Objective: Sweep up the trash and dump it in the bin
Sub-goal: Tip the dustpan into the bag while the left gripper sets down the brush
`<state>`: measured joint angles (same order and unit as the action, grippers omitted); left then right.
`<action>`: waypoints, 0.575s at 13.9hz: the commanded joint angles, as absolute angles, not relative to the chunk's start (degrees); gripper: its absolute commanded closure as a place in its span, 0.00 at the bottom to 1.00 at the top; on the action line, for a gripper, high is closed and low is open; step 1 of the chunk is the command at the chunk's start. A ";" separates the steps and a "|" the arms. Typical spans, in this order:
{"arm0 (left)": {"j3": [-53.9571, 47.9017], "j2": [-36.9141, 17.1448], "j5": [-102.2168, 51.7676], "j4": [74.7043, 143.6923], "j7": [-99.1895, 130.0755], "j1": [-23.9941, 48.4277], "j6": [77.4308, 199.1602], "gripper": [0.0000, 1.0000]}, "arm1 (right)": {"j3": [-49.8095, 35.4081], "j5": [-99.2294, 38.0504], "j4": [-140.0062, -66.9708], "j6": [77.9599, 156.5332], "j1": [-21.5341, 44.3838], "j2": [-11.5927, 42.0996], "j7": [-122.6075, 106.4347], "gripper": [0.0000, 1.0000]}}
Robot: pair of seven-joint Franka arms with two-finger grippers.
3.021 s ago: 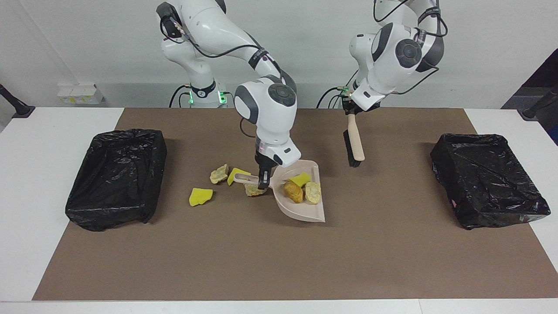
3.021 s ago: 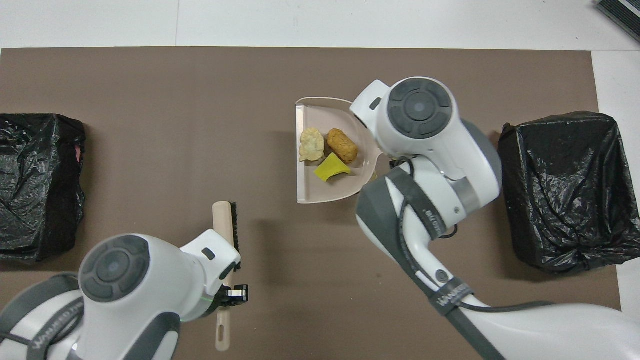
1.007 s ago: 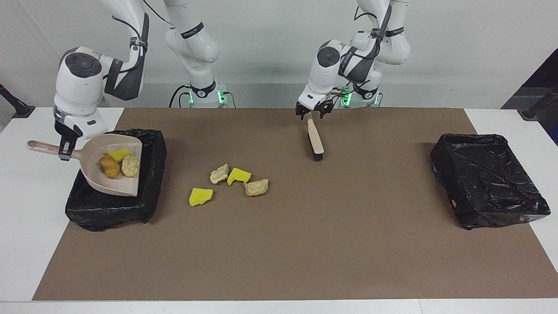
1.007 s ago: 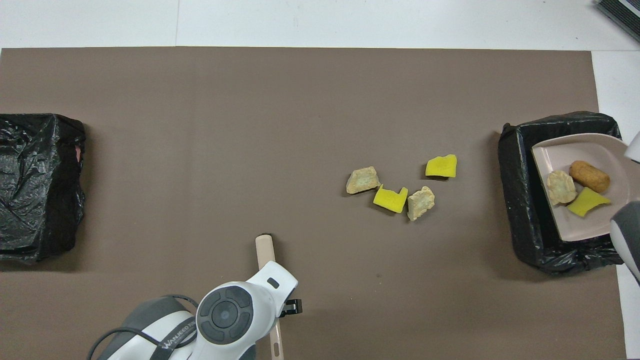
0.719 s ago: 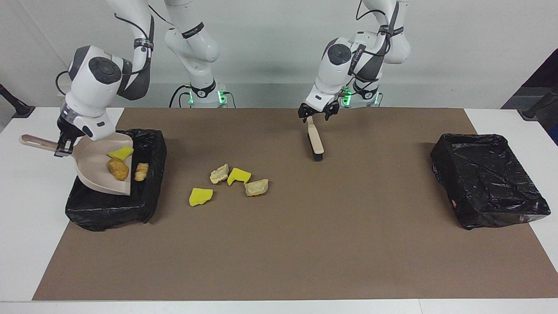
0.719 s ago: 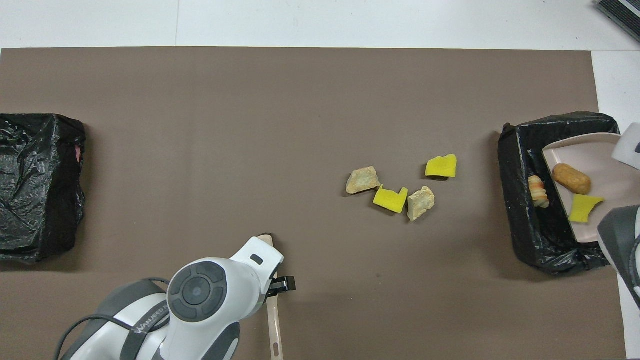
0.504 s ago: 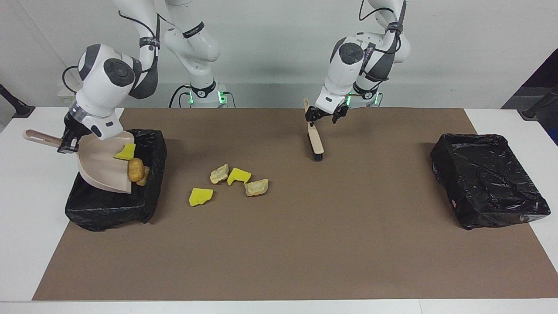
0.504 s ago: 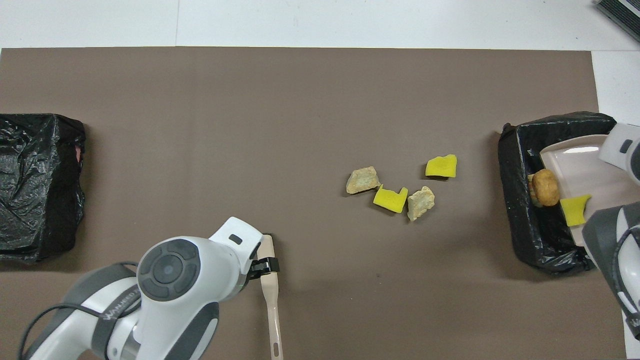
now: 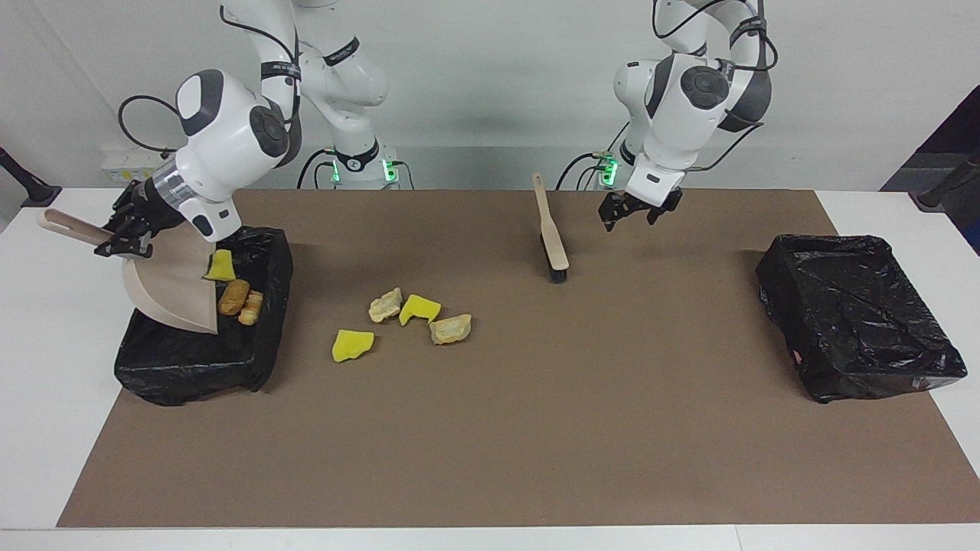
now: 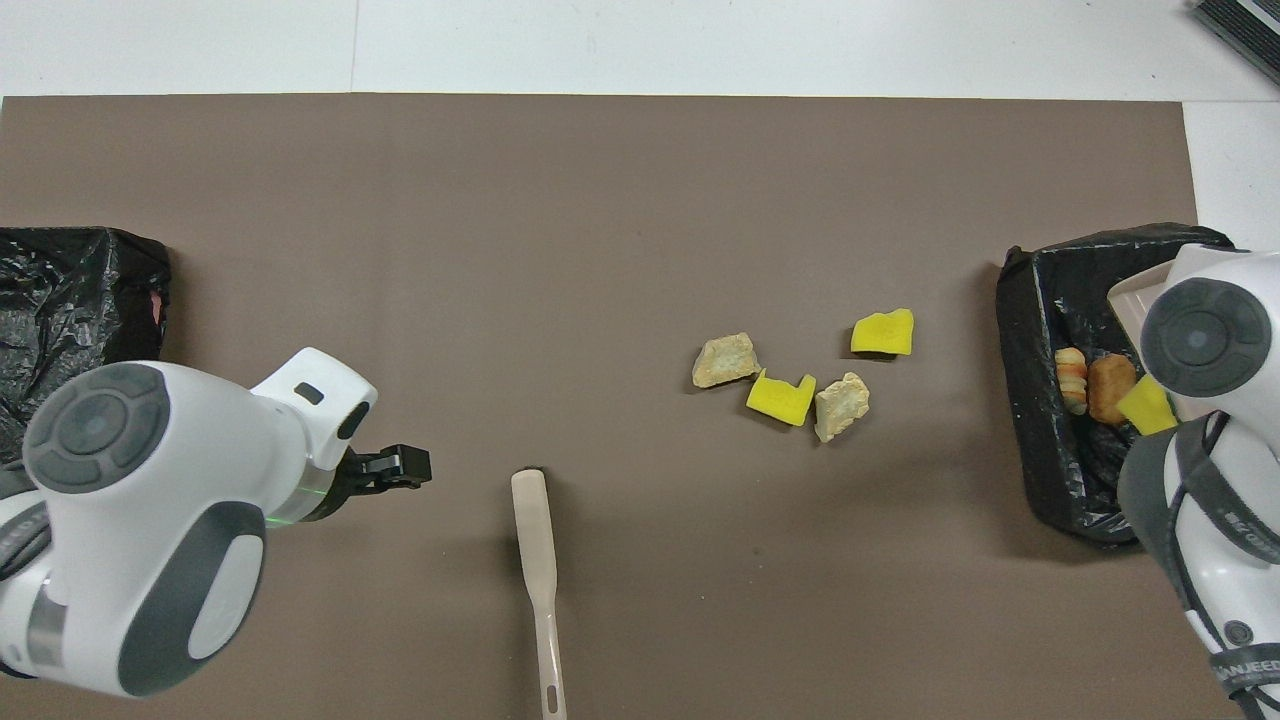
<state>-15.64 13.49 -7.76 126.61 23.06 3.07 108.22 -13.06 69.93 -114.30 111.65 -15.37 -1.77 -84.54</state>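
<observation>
Two black-lined bins stand on the brown mat, one at each end of the table. The bin (image 9: 200, 314) at the right arm's end holds two tan-orange bread lumps (image 9: 240, 300), and a yellow sponge chunk (image 9: 220, 265) sits at the lip of the beige dustpan (image 9: 174, 287), which is tilted steeply over that bin (mouth down, handle up and pointing out over the white table edge). The other bin (image 9: 857, 314), at the left arm's end, shows only its crumpled liner.

The mat (image 9: 536, 428) covers most of the white table (image 9: 46, 383); a pale wall runs along the robots' end. Four more scraps of trash (image 9: 402, 320) lie in a loose cluster on the mat beside the first bin, well apart from both sets of fingers. A hand brush (image 9: 553, 241) lies nearer to the robots, bristles down.

The right gripper (image 9: 122, 233) is clenched on the dustpan's handle. The left gripper (image 9: 639, 210) hangs over bare mat just beside the brush, fingers spread and grasping nothing.
</observation>
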 commanded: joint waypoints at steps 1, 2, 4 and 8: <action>-16.35 13.97 -6.50 123.32 18.47 -1.13 105.29 0.00 | -13.18 72.51 -114.26 109.69 -13.98 -2.55 -82.45 1.00; -16.35 13.89 -6.42 122.35 18.11 -2.01 104.77 0.00 | -13.18 72.68 -113.65 109.60 -13.97 -2.46 -82.62 1.00; -16.43 12.93 -6.07 119.37 16.88 -4.56 103.02 0.00 | -13.27 72.08 -112.33 109.51 -13.97 -2.46 -82.97 1.00; -16.35 8.19 -2.56 109.36 16.00 -9.48 96.25 0.00 | -13.27 64.80 -107.94 108.98 -13.89 -1.58 -81.31 1.00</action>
